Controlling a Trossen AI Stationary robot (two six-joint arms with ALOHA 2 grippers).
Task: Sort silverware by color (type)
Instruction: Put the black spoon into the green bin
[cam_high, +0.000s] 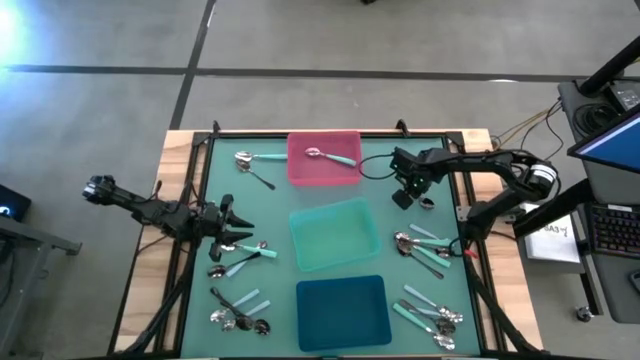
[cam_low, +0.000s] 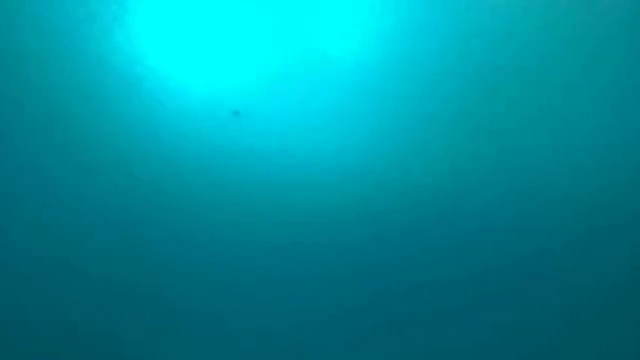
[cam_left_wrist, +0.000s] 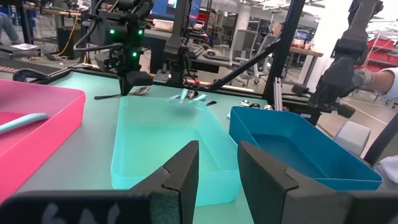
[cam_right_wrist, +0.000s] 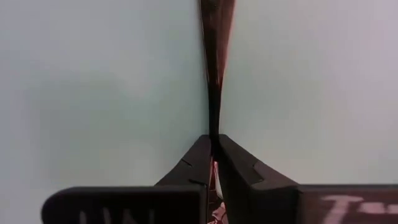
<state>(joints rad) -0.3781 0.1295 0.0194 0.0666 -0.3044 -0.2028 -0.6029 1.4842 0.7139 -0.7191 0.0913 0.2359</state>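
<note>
My right gripper (cam_high: 410, 192) points down at the mat's far right and is shut on a dark-handled spoon (cam_left_wrist: 118, 94). The spoon's shiny bowl (cam_high: 426, 203) shows just beside the fingers. My left gripper (cam_high: 236, 228) stands level at the mat's left, open and empty, with its fingers (cam_left_wrist: 186, 168) aimed across the mint tray (cam_high: 335, 235). A teal-handled spoon (cam_high: 335, 156) lies in the pink tray (cam_high: 323, 172). Other spoons lie in loose groups on the mat: far left (cam_high: 250, 160), by the left gripper (cam_high: 240, 258), near left (cam_high: 240, 312), right (cam_high: 425, 245) and near right (cam_high: 430, 312). My right gripper pinches the spoon's thin dark handle (cam_right_wrist: 213, 118) between its two fingers, close to the bowl end. The fingers come from above, pointing down, and lie across the handle. The handle's free end (cam_left_wrist: 102, 97) runs toward the far edge, low over the mat.
A dark-teal tray (cam_high: 343, 308) stands at the near middle, in line with the mint and pink trays. A black cable (cam_high: 375, 162) loops in the air from my right wrist by the pink tray. The low view shows only a teal glow.
</note>
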